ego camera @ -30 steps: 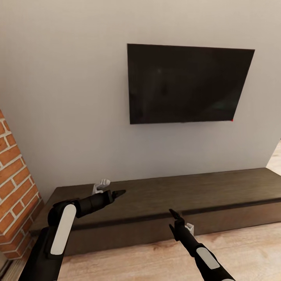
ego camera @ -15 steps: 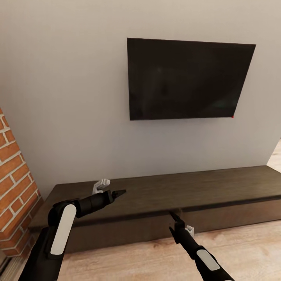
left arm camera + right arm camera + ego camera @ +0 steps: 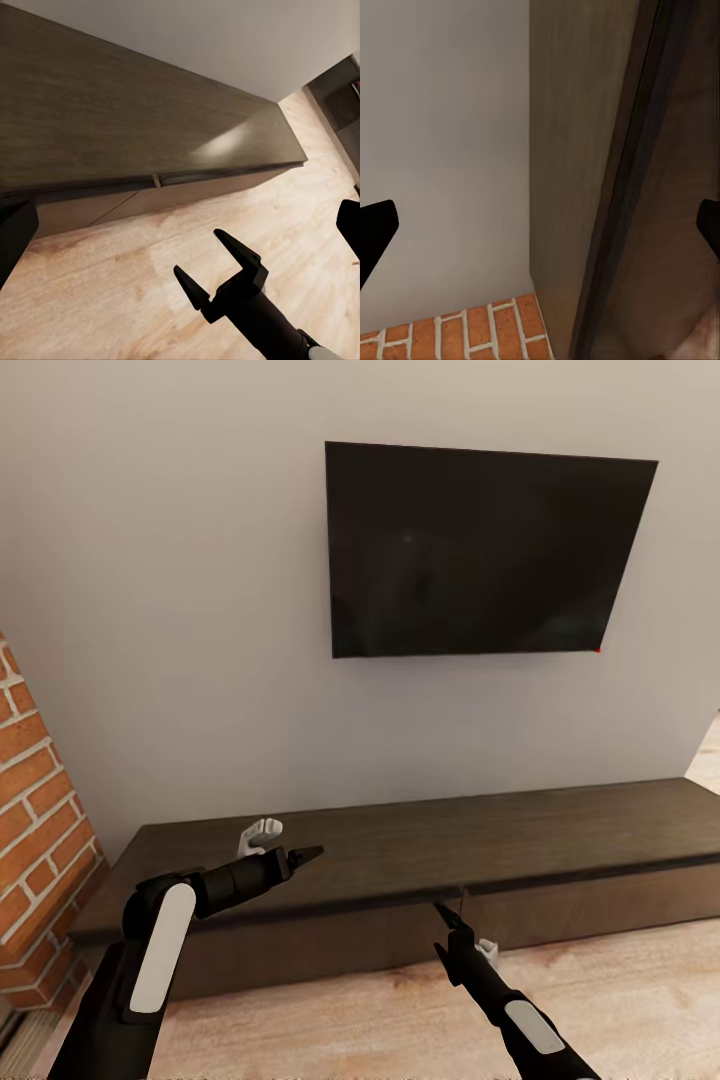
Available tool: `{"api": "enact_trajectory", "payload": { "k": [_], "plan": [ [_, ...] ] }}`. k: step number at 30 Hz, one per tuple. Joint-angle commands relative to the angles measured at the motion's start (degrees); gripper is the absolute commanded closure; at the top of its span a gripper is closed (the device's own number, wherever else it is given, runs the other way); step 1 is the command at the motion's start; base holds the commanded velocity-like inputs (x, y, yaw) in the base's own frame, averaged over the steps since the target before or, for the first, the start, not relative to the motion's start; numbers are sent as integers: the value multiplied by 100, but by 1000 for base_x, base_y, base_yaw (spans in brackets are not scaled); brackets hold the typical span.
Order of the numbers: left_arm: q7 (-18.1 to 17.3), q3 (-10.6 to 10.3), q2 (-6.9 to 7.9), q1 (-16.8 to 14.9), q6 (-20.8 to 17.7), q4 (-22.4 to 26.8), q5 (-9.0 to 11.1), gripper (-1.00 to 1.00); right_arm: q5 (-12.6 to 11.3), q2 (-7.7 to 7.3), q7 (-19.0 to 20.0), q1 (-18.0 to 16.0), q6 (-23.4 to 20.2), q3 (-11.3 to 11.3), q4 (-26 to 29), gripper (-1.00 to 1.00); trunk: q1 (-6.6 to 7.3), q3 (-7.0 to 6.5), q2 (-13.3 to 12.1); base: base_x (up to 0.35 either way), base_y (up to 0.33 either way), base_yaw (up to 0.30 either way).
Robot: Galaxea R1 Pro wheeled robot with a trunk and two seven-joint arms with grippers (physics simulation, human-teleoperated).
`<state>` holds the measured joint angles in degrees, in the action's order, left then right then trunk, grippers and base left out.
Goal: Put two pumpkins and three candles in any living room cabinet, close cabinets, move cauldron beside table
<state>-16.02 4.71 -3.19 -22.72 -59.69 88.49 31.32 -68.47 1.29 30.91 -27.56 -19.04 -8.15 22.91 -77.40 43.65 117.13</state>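
Against the pale wall, a long, low dark-brown cabinet (image 3: pixel 420 860) is seen standing on the light wooden floor (image 3: pixel 620 1000), with a dark television (image 3: pixel 480 550) mounted on the wall above it. A brick column (image 3: pixel 40 810) is seen at the cabinet's left end. The cabinet's flat drawer fronts are shown shut, with only a thin vertical seam visible between two of them near the middle.

The left gripper (image 3: pixel 305 853) is held above the cabinet's top, toward its left part, pointing to the right. Its fingertips are seen at the edges of the left wrist view, well apart, so it is taken to be open. Nothing is held between them.

The right gripper (image 3: pixel 447 916) is raised in front of the cabinet, close to the seam between the two drawer fronts; whether it touches the front cannot be told. In the left wrist view the same gripper (image 3: pixel 214 266) is shown over the floor with its two fingers spread and nothing between them. In the right wrist view the cabinet's top edge (image 3: pixel 615 195), the wall and a strip of brick (image 3: pixel 465 330) are shown.
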Motion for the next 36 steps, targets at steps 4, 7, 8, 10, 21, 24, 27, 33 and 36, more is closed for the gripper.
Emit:
{"api": "enact_trajectory", "payload": {
  "k": [4,7,8,10,21,24,27,33,36],
  "plan": [
    [-65,14,-6,-5,-31,1,-46,-100,-44,3,2,-4,-53,-33,-10,-100,-88,78,164,0,0,0],
    [-67,10,-6,-5,-31,1,-46,-100,-44,8,3,-4,-49,-43,-12,-100,-154,132,285,0,0,0],
    [-69,8,-6,-5,-31,1,-46,-100,-44,9,3,-4,-49,-59,-13,-100,-175,150,325,0,0,0],
    [-99,6,-6,-5,-31,1,-47,-100,-39,15,3,-4,-48,-149,-14,-100,-219,186,405,0,0,0],
    [-162,4,-6,-5,-31,-4,-47,-100,-42,40,32,-4,-39,-304,-2,-100,-461,383,846,0,0,0],
    [-168,4,-6,-5,-31,-4,-47,-100,-43,35,84,-4,-41,-307,4,-100,-527,437,967,0,0,0],
    [-171,4,-6,-5,-31,-2,-47,-100,-39,30,176,-4,-45,-302,9,-100,-593,491,1087,0,0,0],
    [-173,4,-6,-5,-31,-3,-47,-100,-16,12,599,-4,-46,-255,6,-100,-725,599,1328,0,0,0],
    [-174,1,-6,-5,-31,-3,-47,-100,2,7,711,-4,-48,-244,5,-100,-790,652,1448,0,0,0]
  ]
}}
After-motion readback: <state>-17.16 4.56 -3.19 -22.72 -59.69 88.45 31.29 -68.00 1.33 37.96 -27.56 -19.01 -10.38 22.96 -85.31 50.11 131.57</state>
